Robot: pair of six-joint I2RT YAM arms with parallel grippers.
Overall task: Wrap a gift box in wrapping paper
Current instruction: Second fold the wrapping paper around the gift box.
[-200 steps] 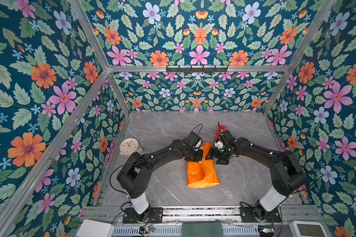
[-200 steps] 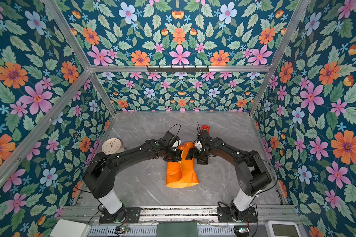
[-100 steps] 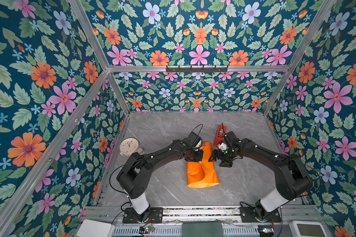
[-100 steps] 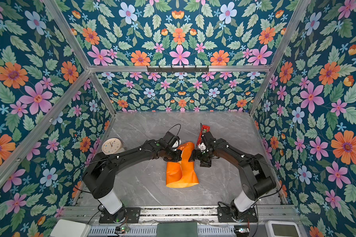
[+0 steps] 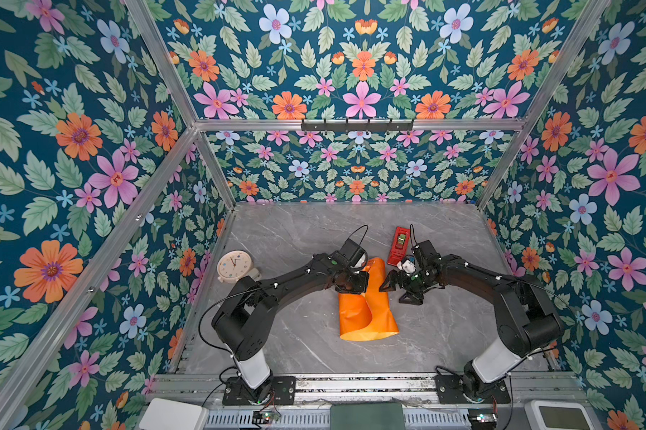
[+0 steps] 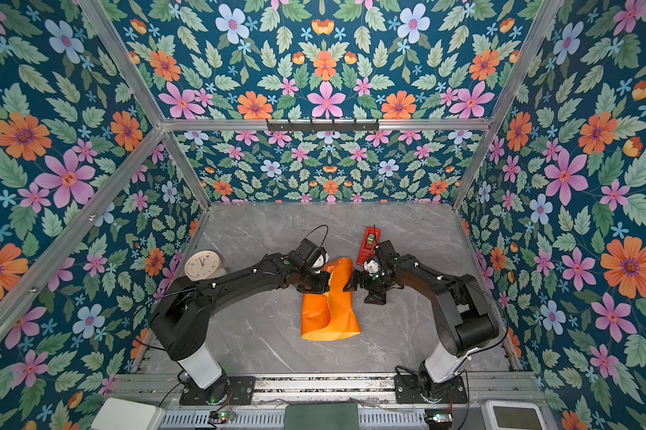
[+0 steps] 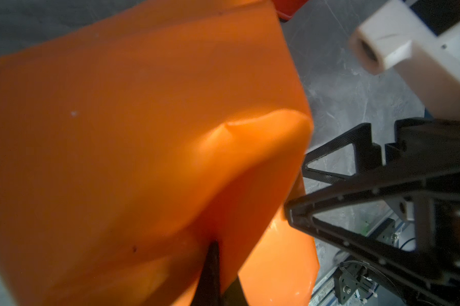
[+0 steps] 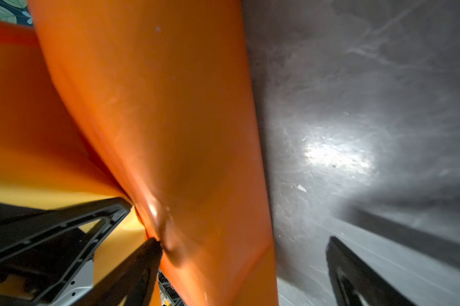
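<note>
The orange wrapping paper (image 5: 366,312) (image 6: 330,309) lies curled and partly folded in the middle of the grey table, its far end lifted. My left gripper (image 5: 362,283) (image 6: 323,284) (image 7: 215,265) is shut on that raised end of the paper (image 7: 144,132). My right gripper (image 5: 394,294) (image 6: 360,294) (image 8: 243,251) stands open just right of the paper, and one of its fingers (image 8: 149,251) touches the sheet (image 8: 157,119) while the other stays clear over the table. The gift box is hidden.
A red spirit level (image 5: 399,244) (image 6: 368,240) lies just behind my right gripper. A round cream clock (image 5: 234,265) (image 6: 201,265) stands at the table's left edge. Floral walls close the table on three sides.
My right gripper has moved only a little beside the paper, and its jaws have opened wider. The left gripper keeps its hold and has hardly moved.
</note>
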